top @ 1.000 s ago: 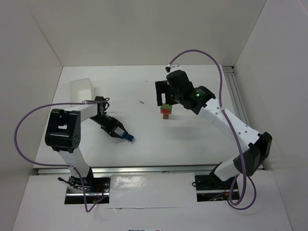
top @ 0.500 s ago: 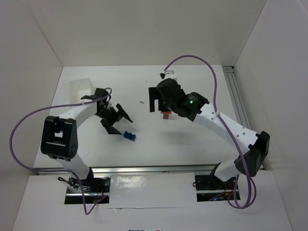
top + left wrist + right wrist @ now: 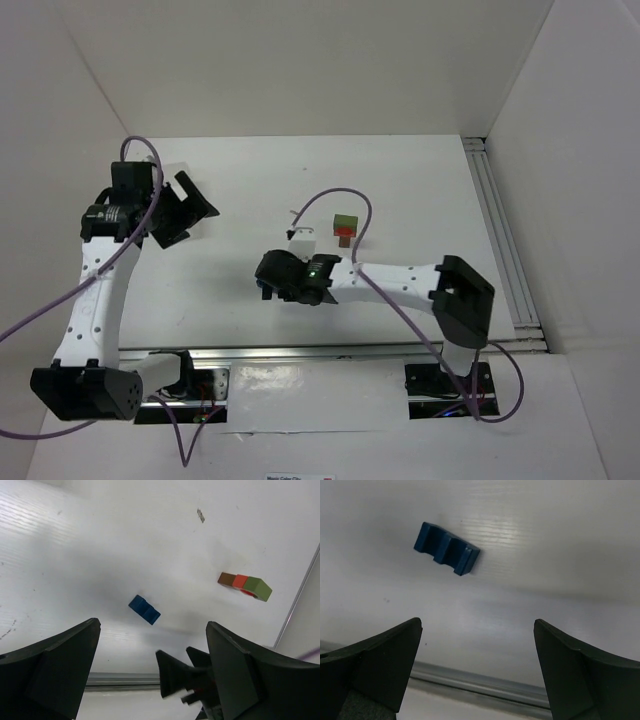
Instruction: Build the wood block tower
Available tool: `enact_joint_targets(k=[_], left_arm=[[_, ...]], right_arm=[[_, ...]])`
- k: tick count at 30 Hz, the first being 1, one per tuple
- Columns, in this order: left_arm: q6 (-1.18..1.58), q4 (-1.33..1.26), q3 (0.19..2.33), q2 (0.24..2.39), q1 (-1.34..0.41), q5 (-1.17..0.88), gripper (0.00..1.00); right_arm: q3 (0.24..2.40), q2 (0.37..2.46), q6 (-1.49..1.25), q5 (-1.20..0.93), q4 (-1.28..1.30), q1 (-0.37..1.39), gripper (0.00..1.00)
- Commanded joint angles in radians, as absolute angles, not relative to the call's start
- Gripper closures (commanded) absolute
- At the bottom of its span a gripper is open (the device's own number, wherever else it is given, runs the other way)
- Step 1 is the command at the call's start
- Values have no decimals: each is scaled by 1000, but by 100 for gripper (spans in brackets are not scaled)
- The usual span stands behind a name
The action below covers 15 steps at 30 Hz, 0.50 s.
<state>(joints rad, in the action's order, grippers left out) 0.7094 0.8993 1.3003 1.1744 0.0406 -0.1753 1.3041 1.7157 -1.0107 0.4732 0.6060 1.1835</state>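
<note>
Blue notched block (image 3: pixel 446 548) sits alone on the tabletop (image 3: pixel 560 540), the green-red-brown stack (image 3: pixel 245 583) well apart from it, and with the right end effector (image 3: pixel 476 625) spread wide near it (left end effector (image 3: pixel 152 625) gaping empty too), an off-angle pinch could spin it or later topple that stack.

Top cam looks down on whole table (image 3: pixel 400 180); both wrist cams, nearer, share blue block (image 3: pixel 446 548).

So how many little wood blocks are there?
4. A blue block lies alone on the table. The brown block, red block and green block are stacked together. Others may be hidden.
</note>
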Motion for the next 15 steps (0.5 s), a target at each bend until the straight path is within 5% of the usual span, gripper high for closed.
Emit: enact_joint_targets(k=[1, 15], left_arm=[[684, 953, 1338, 1138, 54, -101, 0], [675, 939, 1328, 1054, 72, -94, 0]], right_arm=[[1400, 1816, -1172, 571, 560, 1198, 0], [1705, 2103, -1325, 583, 777, 1189, 0]])
